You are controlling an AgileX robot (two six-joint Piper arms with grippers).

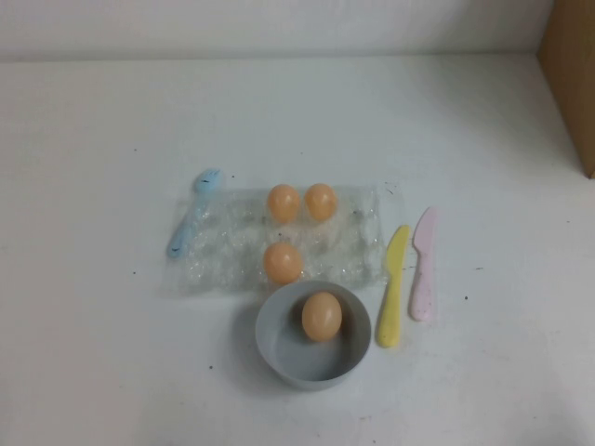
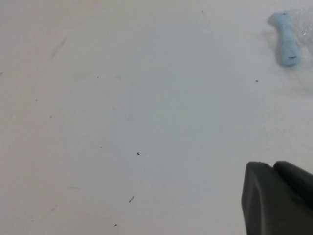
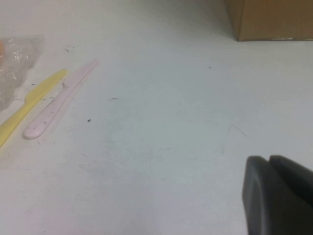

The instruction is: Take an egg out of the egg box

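Note:
The clear crinkly egg box (image 1: 223,251) lies flat at the middle of the table. Three orange-tan eggs sit in it: two side by side at its far edge (image 1: 284,203) (image 1: 320,201) and one at its near edge (image 1: 283,263). Another egg (image 1: 322,316) lies in the round grey bowl (image 1: 270,346) just in front of the box. Neither arm shows in the high view. My left gripper (image 2: 273,165) is shut and empty over bare table left of the box. My right gripper (image 3: 270,159) is shut and empty over bare table right of the knives.
A light blue spoon (image 1: 191,223) lies at the box's left edge and also shows in the left wrist view (image 2: 286,46). A yellow knife (image 1: 393,288) and a pink knife (image 1: 424,265) lie right of the bowl. A cardboard box (image 1: 569,74) stands at the far right.

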